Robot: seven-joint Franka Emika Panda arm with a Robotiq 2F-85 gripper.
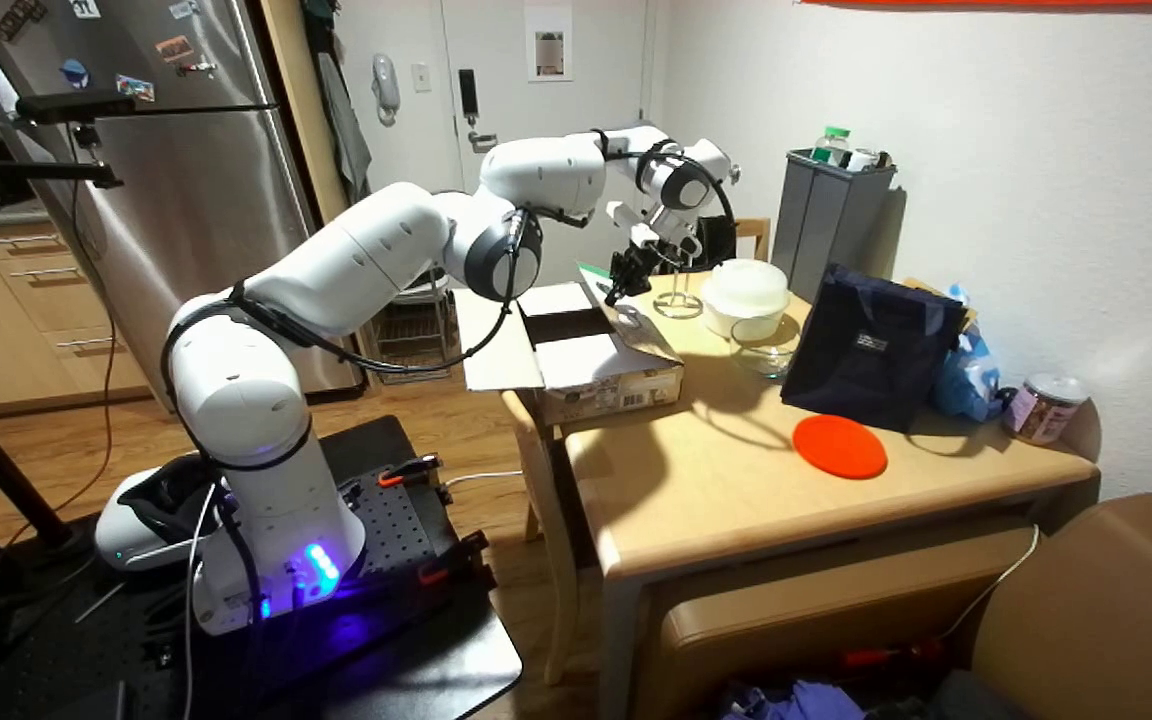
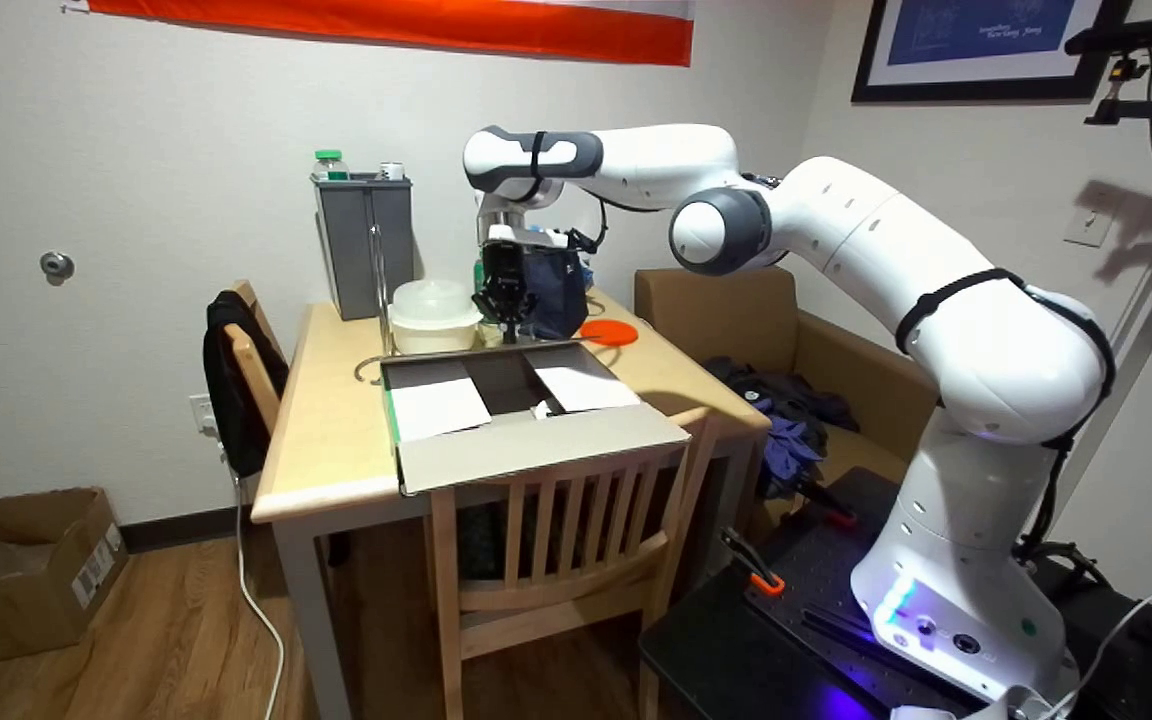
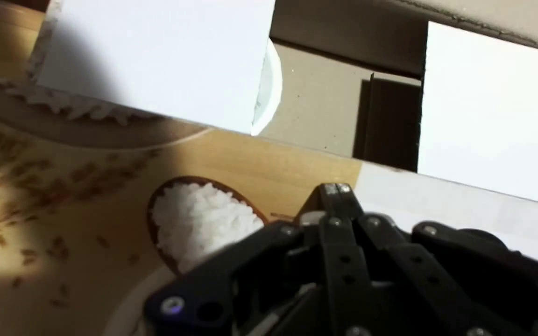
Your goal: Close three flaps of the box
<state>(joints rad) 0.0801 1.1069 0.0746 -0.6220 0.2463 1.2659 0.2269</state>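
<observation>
The box (image 1: 626,392) rests on the table's end, its pale inside partly uncovered. Two short white flaps lie folded inward over the opening, the near flap (image 2: 581,380) and its opposite flap (image 2: 436,400). Toward the chair, a long flap (image 2: 536,445) spreads outward. The long flap (image 1: 644,330) on the table side is raised at a slant, its rice-printed outer face (image 3: 208,214) filling the lower wrist view. My gripper (image 1: 613,300) is at that outer face, fingertips (image 3: 336,189) together with nothing between them; whether they touch the cardboard I cannot tell.
Beyond the gripper stand a metal stand (image 1: 677,303), a white lidded container (image 1: 744,295) and a glass bowl (image 1: 764,350). A dark bag (image 1: 871,345) and an orange-red disc (image 1: 839,446) are farther along the table. A wooden chair (image 2: 556,560) stands against the box's side.
</observation>
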